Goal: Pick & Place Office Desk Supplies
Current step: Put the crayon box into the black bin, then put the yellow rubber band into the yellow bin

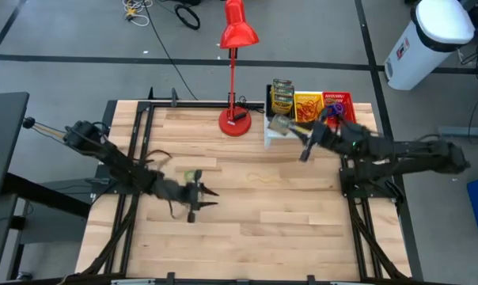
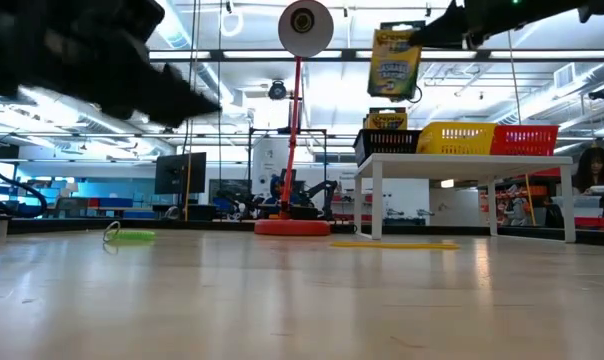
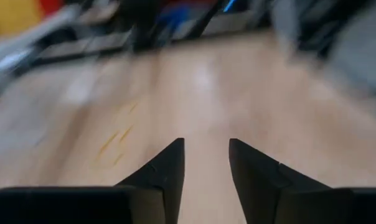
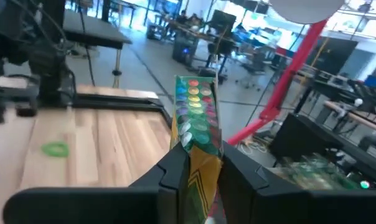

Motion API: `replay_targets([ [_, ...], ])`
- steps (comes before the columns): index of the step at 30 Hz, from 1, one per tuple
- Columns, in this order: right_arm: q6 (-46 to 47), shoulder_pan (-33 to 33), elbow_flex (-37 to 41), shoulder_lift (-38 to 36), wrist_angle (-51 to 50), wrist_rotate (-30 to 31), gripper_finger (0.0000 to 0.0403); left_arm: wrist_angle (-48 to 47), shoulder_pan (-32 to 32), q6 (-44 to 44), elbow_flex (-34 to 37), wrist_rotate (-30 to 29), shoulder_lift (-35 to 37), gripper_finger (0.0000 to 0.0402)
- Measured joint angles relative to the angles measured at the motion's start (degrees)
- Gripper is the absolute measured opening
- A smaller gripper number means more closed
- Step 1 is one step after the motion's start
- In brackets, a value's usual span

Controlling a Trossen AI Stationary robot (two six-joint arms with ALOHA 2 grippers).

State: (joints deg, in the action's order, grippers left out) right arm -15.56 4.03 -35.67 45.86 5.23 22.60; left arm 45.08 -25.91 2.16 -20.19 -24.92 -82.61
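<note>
The wooden table (image 1: 286, 229) bears a red lamp (image 1: 234, 120), a green band (image 1: 190, 175), and a white stand (image 1: 272, 138).

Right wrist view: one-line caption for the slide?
Right gripper holds a crayon box upright above the wooden table, with a green rubber band lying below.

Bright, even overhead light; heavy motion blur throughout the left wrist view.
</note>
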Motion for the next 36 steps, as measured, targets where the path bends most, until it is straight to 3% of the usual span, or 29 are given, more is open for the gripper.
replay_targets([
  [5,-5.5,13.4,-2.9,-1.0,-7.2,-15.1,0.0074,25.8,10.1,0.2,6.9,24.2,-1.1,0.0107],
  [8,-7.8,21.2,-3.6,0.3,-7.3,-22.9,0.0074,33.6,15.2,-0.5,8.3,32.8,-1.2,0.0086],
  [11,-8.9,28.0,-4.1,1.7,-6.7,-29.9,0.0074,35.5,19.2,-0.8,8.3,37.9,-1.3,0.0066],
  [16,-9.6,35.5,-4.4,5.4,-6.0,-39.8,0.0074,36.0,24.1,-1.7,8.3,40.4,-1.3,0.0038],
  [22,-12.8,37.8,-4.5,9.5,-5.0,-41.9,0.0074,36.0,26.0,-2.0,8.3,40.4,-1.3,0.0016],
  [30,-13.4,37.6,-4.5,11.7,-5.2,-40.5,0.0081,36.1,26.0,-1.0,8.3,40.0,-1.3,0.0011],
  [36,-12.9,37.6,-4.5,11.6,-5.0,-37.9,0.0149,36.1,26.0,-1.0,8.3,40.0,-1.3,0.0011],
])
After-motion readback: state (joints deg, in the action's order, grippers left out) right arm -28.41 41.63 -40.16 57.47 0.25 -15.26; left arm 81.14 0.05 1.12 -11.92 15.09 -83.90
